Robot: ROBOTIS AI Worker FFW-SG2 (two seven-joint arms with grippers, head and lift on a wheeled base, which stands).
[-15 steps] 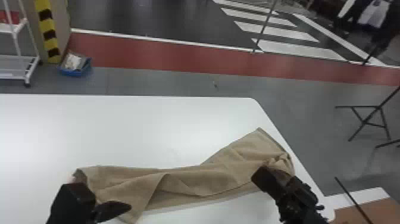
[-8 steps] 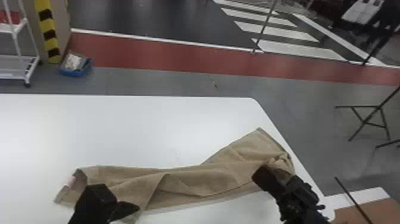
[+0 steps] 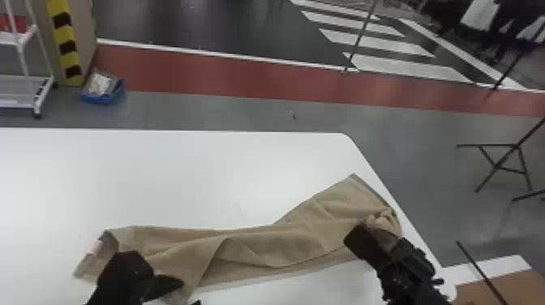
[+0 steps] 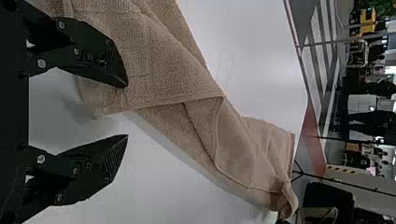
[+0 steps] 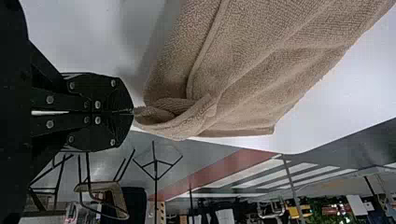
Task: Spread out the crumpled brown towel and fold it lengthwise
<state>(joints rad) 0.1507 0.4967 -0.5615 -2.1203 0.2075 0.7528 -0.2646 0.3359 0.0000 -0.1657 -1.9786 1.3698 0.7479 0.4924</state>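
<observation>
The brown towel (image 3: 259,243) lies stretched and wrinkled across the table, with a fold over its middle and its right end bunched. My left gripper (image 3: 178,290) is over the towel's left part; in the left wrist view my left gripper (image 4: 127,111) stands open, one finger over the towel (image 4: 159,70) and the other over bare tabletop. At the towel's right end is my right gripper (image 3: 361,227). The right wrist view has my right gripper (image 5: 133,112) shut on a pinched corner of the towel (image 5: 261,60).
The white table (image 3: 182,170) has its right edge close beside the towel's bunched end. Beyond it on the floor are a blue bin (image 3: 103,97), a white rack (image 3: 36,93) and a black folding stand (image 3: 503,162). A brown surface (image 3: 498,288) lies at the lower right.
My left gripper has moved right over the towel, uncovering its left end with the pale label. The right gripper has kept its place and its hold.
</observation>
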